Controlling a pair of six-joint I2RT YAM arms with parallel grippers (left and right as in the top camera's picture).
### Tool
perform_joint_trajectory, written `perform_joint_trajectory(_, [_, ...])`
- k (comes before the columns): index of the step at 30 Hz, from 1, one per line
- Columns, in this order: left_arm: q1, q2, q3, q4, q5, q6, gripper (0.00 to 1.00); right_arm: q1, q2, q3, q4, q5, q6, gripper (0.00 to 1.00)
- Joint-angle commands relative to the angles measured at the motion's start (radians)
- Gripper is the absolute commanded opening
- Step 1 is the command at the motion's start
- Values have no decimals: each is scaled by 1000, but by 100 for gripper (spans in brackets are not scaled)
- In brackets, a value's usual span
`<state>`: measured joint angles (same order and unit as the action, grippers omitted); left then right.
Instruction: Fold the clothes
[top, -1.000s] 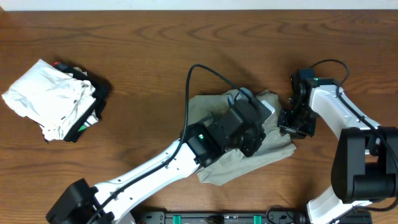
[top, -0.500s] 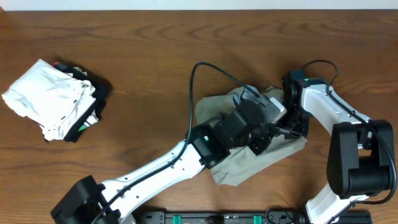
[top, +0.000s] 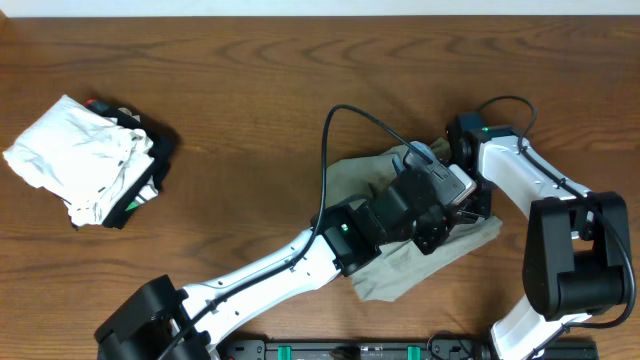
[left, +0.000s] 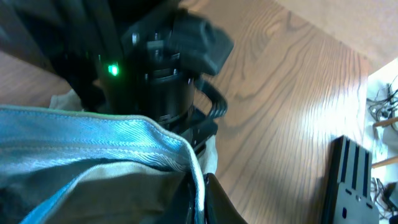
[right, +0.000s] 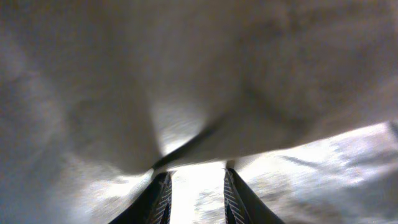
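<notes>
The clothes (top: 392, 272) are a pale khaki-green garment, crumpled on the wooden table right of centre, partly hidden under my left arm. My left gripper (top: 440, 218) is over its right part. In the left wrist view it (left: 199, 186) is shut on a stitched hem of the clothes (left: 93, 134), which is lifted and drawn taut. My right gripper (top: 466, 204) sits close beside it at the garment's right edge. In the right wrist view its jaws (right: 196, 173) stand apart, tips against a fold of the cloth (right: 124, 93), nothing pinched between them.
A white cloth garment (top: 80, 160) lies bundled on a black garment (top: 152, 172) at the far left. The two arms nearly touch; the right arm's black body (left: 155, 81) with a green light fills the left wrist view. A black stand (left: 351, 180) is at the table's edge.
My left gripper has carried the hem to the right, dragging the clothes with it. The right arm has shifted slightly left at the garment's right edge.
</notes>
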<state>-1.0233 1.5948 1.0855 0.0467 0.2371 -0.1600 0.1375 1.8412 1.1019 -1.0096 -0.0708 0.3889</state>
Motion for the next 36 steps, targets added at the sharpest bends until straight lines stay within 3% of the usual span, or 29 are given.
perform_joint_trajectory(1, [-4, -1, 23, 31, 13, -2, 8, 14, 5, -6, 0, -1, 0, 27])
perform_joint_trajectory(2, [-4, -1, 23, 31, 14, -2, 21, 14, 5, -6, 0, -1, 0, 27])
perform_joint_trajectory(3, [-5, -1, 23, 31, 18, -2, 46, 14, 5, -6, 0, -1, 0, 27])
perform_joint_trajectory(4, [-6, -1, 23, 29, 22, -2, 62, 13, 5, -6, 0, -1, 0, 27])
perform_joint_trajectory(5, [-6, -1, 23, 27, 39, -2, 73, 13, 5, -6, 0, -1, 0, 27])
perform_joint_trajectory(7, [-6, -3, 23, 26, 95, -2, 84, 13, 5, -6, 0, -1, 0, 27])
perform_joint_trajectory(13, [3, -62, 23, -64, 113, 46, 90, 8, 5, -5, 0, 42, 0, 28])
perform_joint_trajectory(19, [94, -226, 23, -344, 6, 63, 94, -81, 2, 23, -26, 127, 13, 28])
perform_joint_trajectory(22, [163, -299, 23, -486, -76, 62, 94, -145, -13, 98, -79, 127, -57, 29])
perform_joint_trajectory(25, [224, -323, 23, -556, -68, 45, 94, -184, -48, 211, -143, 127, -127, 31])
perform_joint_trajectory(31, [243, -259, 1, -570, -63, -29, 94, -178, -119, 430, -229, 43, -307, 34])
perform_joint_trajectory(36, [243, -146, -13, -570, -63, -135, 93, -116, -125, 448, -285, -99, -505, 44])
